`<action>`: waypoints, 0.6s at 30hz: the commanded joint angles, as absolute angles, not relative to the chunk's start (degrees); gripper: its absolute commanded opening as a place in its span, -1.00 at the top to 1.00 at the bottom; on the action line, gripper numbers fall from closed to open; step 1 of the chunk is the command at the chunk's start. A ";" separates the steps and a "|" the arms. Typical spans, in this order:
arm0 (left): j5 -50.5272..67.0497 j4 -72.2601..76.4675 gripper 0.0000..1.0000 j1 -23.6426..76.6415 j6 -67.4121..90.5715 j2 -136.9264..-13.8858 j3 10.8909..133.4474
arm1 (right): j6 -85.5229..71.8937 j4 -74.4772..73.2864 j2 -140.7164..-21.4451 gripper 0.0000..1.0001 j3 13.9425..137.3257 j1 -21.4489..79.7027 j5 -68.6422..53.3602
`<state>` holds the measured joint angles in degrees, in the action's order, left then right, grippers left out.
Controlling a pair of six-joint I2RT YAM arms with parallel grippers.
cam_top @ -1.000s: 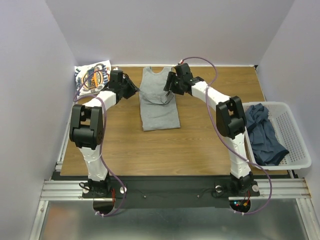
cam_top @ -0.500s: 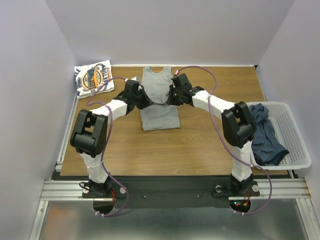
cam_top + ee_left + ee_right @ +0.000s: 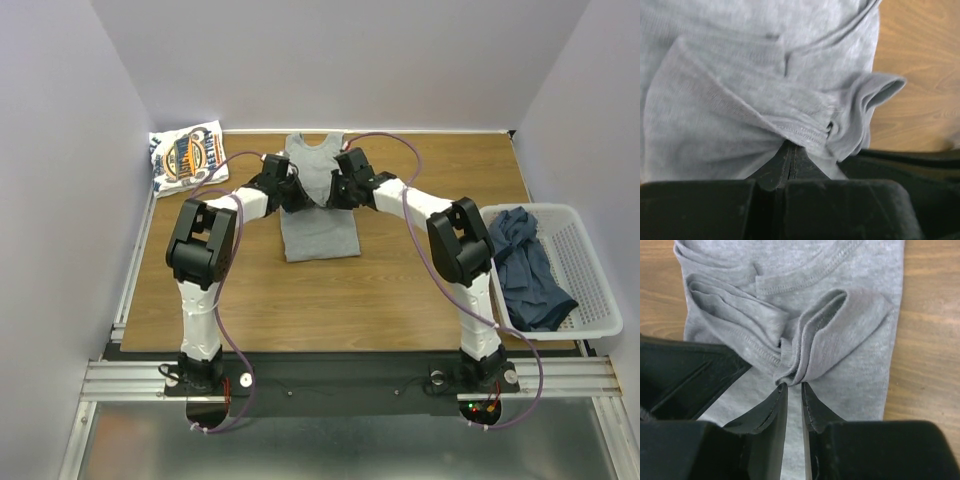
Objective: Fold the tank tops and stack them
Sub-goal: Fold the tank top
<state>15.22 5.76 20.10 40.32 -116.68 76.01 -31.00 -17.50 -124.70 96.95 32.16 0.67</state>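
The light grey tank top lies flat at the back middle of the table, neck end far. My left gripper is at its middle, and in the left wrist view its jaws are shut on a bunched fold of grey cloth. My right gripper is at the shirt's right side. In the right wrist view its fingertips pinch a gathered fold of the grey cloth with a narrow gap below. The white printed tank top lies folded at the back left. Dark slate-blue tank tops lie in the basket.
A white mesh basket stands at the table's right edge. The wooden table is bordered by grey walls at the back and both sides. The two arms meet over the shirt's middle, wrists close together.
Both grippers moved inward and nearer, onto the grey tank top's middle. The left one came in from beside the shirt's left edge. Both now hold bunched cloth.
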 commanded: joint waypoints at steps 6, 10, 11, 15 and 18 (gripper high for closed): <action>15.21 5.98 1.00 16.97 39.99 -119.88 85.95 | -28.92 -15.12 -125.95 0.29 103.62 31.73 5.27; 14.77 5.45 1.00 15.74 40.08 -121.90 87.62 | -28.48 -15.03 -127.00 0.09 105.99 31.64 6.94; 14.77 5.45 1.00 15.65 40.25 -122.25 87.71 | -28.48 -15.03 -127.35 0.07 106.34 31.55 7.03; 14.85 5.62 1.00 14.42 40.43 -123.40 88.24 | -28.04 -15.03 -127.53 0.03 106.88 31.55 7.03; 14.68 6.58 0.96 13.71 40.08 -121.91 87.54 | -27.60 -15.03 -126.48 0.03 105.30 31.47 7.21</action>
